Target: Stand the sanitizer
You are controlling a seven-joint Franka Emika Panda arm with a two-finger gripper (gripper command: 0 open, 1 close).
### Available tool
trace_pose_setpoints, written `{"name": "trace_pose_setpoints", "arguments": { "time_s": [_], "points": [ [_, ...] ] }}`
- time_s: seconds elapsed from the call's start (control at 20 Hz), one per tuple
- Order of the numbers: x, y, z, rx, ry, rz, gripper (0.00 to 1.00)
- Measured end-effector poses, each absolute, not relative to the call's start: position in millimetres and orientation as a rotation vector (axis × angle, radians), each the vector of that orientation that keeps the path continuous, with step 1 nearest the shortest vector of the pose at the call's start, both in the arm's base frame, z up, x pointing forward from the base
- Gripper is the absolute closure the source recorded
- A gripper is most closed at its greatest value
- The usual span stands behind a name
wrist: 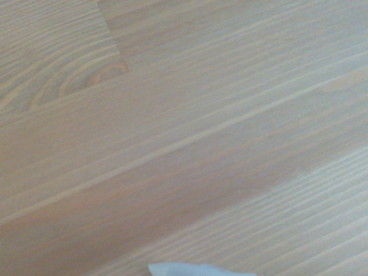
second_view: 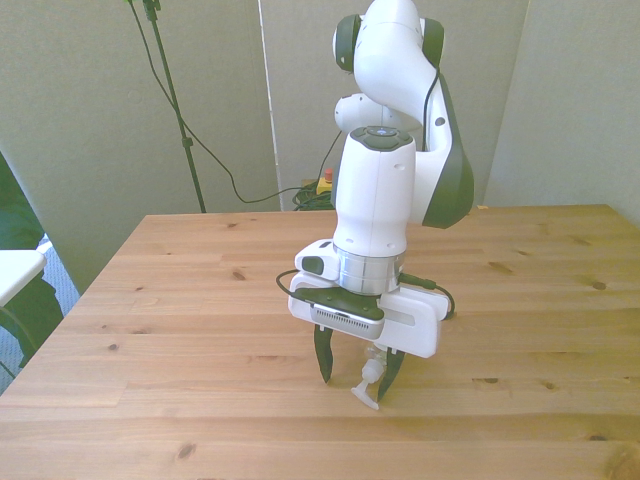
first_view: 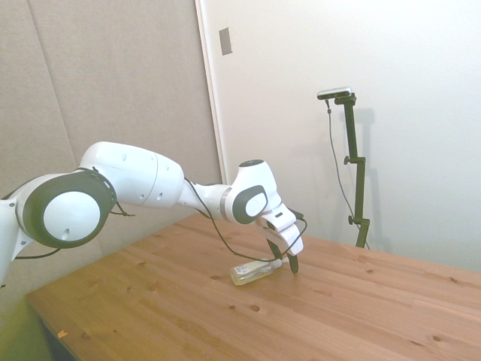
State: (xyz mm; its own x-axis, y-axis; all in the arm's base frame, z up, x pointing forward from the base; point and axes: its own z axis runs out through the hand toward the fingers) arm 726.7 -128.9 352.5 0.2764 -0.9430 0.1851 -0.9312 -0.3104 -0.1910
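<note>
The sanitizer [first_view: 254, 272], a small clear bottle with pale liquid and a white label, lies on its side on the wooden table [first_view: 361, 316]. My gripper [first_view: 288, 263] hangs low over its pump end, pointing down at the table. In the front view the gripper [second_view: 355, 388] is open and its dark fingers [second_view: 322, 358] straddle the white pump top [second_view: 366, 386], which sits close to the finger on the front view's right. The bottle's body is hidden behind the hand there. A pale blurred sliver [wrist: 198, 269] at the wrist picture's edge may be the sanitizer.
Bare wooden table [second_view: 180, 300] spreads on all sides of the gripper. A cable [first_view: 233, 248] loops from the arm down near the bottle. The table's far edge [second_view: 300, 470] lies beyond the pump top in the front view.
</note>
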Motion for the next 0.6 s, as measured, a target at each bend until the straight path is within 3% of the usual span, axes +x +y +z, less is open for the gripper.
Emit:
{"name": "trace_pose_setpoints", "arguments": {
  "time_s": [0.6],
  "points": [
    [725.4,-136.1,352.7,-2.437,1.838,-0.394,1.00]
  ]
}}
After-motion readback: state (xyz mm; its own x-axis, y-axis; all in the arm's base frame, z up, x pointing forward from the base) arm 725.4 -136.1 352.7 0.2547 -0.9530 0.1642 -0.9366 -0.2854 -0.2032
